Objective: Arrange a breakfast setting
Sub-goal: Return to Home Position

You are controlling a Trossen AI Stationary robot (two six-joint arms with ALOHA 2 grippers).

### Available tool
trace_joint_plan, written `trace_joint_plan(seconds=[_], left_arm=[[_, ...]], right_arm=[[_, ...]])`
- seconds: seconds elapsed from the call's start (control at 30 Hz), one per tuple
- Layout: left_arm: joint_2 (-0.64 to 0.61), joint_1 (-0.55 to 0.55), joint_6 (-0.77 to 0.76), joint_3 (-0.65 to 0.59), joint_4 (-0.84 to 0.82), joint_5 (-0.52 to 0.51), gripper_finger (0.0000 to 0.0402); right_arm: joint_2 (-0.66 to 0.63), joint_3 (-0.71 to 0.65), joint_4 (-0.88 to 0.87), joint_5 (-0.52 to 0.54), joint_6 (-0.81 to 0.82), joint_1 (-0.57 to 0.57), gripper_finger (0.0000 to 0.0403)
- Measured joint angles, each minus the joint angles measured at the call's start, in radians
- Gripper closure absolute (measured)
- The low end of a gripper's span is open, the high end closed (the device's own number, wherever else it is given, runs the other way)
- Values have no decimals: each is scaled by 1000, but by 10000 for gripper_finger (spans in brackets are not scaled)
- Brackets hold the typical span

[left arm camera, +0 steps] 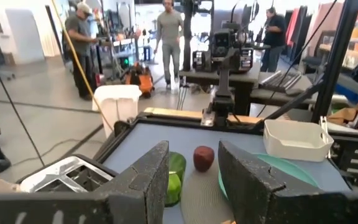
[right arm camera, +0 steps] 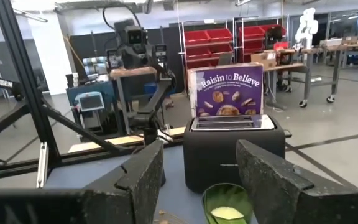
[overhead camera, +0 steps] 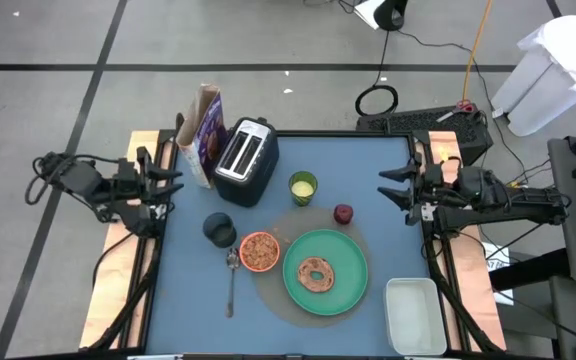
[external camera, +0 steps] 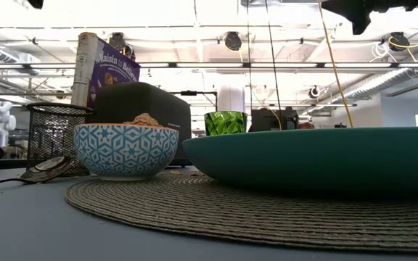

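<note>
A large green plate (overhead camera: 326, 272) lies on a round woven mat at the table's near middle, with a brown bagel (overhead camera: 317, 274) on it. An orange bowl (overhead camera: 259, 251) stands left of it, blue-patterned in the low view (external camera: 125, 149). A metal spoon (overhead camera: 231, 280) lies left of the bowl. A dark-red fruit (overhead camera: 343, 213) sits beyond the plate and shows in the left wrist view (left arm camera: 203, 157). The purple cereal box (overhead camera: 206, 134) stands at the far left. My left gripper (overhead camera: 173, 190) is open at the left edge. My right gripper (overhead camera: 393, 187) is open at the right edge.
A black toaster (overhead camera: 246, 160) stands by the cereal box. A green glass (overhead camera: 303, 187) stands beside the fruit. A dark mesh cup (overhead camera: 219, 229) lies beyond the spoon. A white rectangular tub (overhead camera: 414, 314) sits at the near right corner. People stand in the room beyond the table.
</note>
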Motion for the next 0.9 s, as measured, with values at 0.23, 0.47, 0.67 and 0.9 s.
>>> trace_joint_plan(seconds=[0.23, 0.47, 0.67, 0.9], left_arm=[[-171, 0, 100, -184, 147, 1, 257], [-319, 0, 194, -310, 233, 3, 256], [-327, 1, 223, -352, 259, 18, 256], [-327, 5, 282, -433, 364, 20, 256]], right_arm=[[-3, 0, -27, -24, 20, 0, 204], [-3, 0, -24, -104, 22, 0, 204], [-8, 0, -23, -106, 32, 0, 214], [-20, 0, -17, -106, 8, -2, 247]])
